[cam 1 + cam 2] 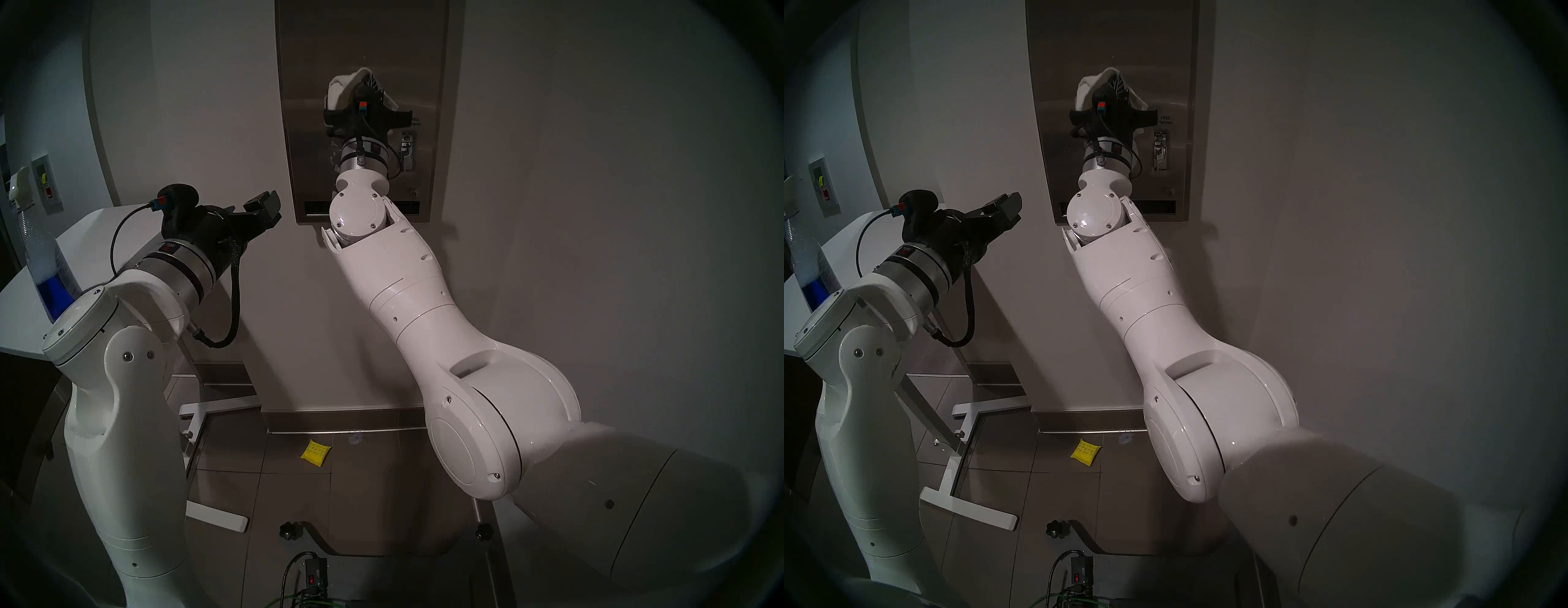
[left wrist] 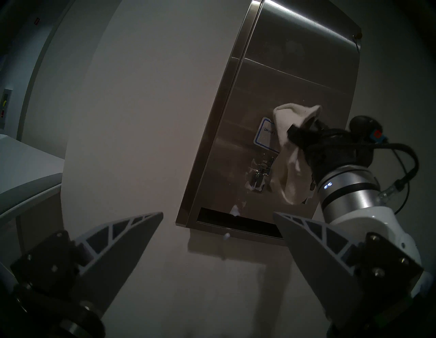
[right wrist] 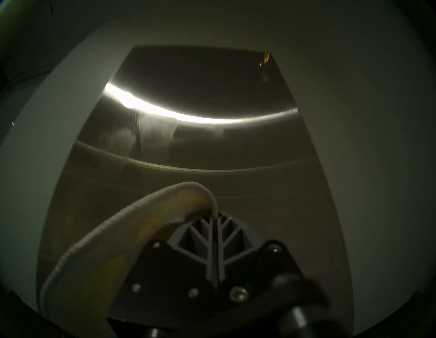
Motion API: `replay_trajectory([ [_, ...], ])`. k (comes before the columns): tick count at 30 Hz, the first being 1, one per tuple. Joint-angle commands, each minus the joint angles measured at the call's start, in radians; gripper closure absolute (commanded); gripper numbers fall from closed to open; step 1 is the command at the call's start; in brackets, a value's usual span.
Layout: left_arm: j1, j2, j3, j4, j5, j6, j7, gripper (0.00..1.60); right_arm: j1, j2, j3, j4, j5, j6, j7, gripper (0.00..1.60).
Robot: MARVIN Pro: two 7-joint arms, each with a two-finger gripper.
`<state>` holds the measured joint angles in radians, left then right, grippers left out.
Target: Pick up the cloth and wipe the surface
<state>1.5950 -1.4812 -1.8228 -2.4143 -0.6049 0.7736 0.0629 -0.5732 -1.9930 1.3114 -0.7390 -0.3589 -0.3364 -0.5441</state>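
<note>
The cloth is clamped in the right gripper against the dispenser front; the left gripper is held apart, empty. The lever nearby could be snagged.

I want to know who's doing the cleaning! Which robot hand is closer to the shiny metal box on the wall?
The right hand. It holds the cloth up against the metal box. The left hand hangs open, off to the box's left.

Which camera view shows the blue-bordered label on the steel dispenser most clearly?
The left wrist view: the label shows beside the cloth, which hides its right edge. In both head views the right gripper and cloth hide it; the right wrist view misses it.
</note>
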Motion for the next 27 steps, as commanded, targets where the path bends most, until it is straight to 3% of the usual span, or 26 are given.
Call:
replay_trajectory([
  [1, -0.025, 0.002, 0.002, -0.029, -0.002, -0.009, -0.002, 0.0, 0.116, -0.014, 0.002, 0.07, -0.013, 0.01, -0.006, 1.6],
  [9, -0.024, 0.002, 0.001, -0.029, -0.002, -0.009, -0.003, 0.0, 0.155, -0.014, -0.036, 0.139, -0.054, 0.034, 0.039, 1.6],
  [17, -0.025, 0.001, 0.002, -0.029, -0.002, -0.009, -0.002, 0.0, 0.189, -0.014, -0.036, 0.237, -0.033, 0.013, 0.035, 1.6],
  [21, -0.026, 0.001, 0.002, -0.029, -0.002, -0.008, -0.001, 0.0, 0.164, -0.014, -0.032, 0.265, 0.046, 0.051, -0.004, 1.6],
  [27, -0.026, 0.001, 0.002, -0.029, -0.002, -0.008, -0.001, 0.0, 0.116, -0.014, -0.008, 0.269, 0.045, 0.047, -0.023, 1.6],
])
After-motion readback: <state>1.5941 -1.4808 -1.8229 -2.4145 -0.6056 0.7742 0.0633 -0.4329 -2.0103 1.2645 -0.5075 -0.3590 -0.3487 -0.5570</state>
